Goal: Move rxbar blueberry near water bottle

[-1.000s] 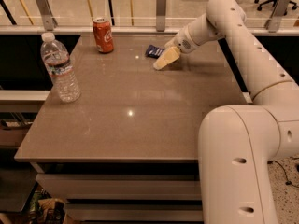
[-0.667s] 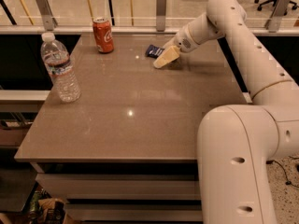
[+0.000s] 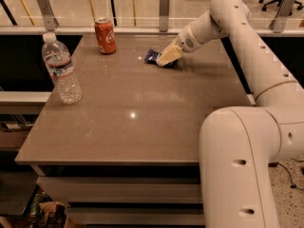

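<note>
The rxbar blueberry, a small dark blue wrapped bar, lies on the grey table at the back middle. My gripper is down at the bar's right end, its cream fingers covering part of the wrapper. The water bottle, clear and ribbed with a white cap, stands upright at the table's left edge, well left of the bar.
A red soda can stands at the back of the table, left of the bar. My arm reaches in from the right over the table's back right corner. A railing with posts runs behind the table.
The gripper has stayed at the bar's right end, with only a slight shift. The bar has shifted slightly; the bottle and can have not moved.
</note>
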{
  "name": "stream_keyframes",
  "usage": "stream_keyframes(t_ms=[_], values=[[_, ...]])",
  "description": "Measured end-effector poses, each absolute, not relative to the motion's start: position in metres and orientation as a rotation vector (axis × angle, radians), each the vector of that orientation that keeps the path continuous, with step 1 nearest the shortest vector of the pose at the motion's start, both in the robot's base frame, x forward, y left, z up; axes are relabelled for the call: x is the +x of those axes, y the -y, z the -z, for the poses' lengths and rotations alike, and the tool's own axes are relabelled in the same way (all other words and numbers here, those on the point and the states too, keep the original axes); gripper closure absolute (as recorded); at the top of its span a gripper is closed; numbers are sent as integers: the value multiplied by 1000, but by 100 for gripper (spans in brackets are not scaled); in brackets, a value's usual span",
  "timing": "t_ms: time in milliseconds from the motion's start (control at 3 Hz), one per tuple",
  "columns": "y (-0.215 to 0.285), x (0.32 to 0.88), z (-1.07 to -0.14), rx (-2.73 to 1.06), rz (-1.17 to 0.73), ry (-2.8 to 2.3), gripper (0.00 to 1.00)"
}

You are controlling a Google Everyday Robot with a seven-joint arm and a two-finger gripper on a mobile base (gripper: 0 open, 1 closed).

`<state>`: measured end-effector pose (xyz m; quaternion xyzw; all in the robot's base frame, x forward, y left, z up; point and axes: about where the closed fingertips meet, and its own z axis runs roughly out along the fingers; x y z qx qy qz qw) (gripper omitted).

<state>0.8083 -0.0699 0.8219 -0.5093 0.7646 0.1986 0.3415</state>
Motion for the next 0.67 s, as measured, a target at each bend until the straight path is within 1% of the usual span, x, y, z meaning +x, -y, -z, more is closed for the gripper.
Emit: stream_keyframes(t_ms=[667], values=[[41,793,-843,-1355,-580,-1921,100]])
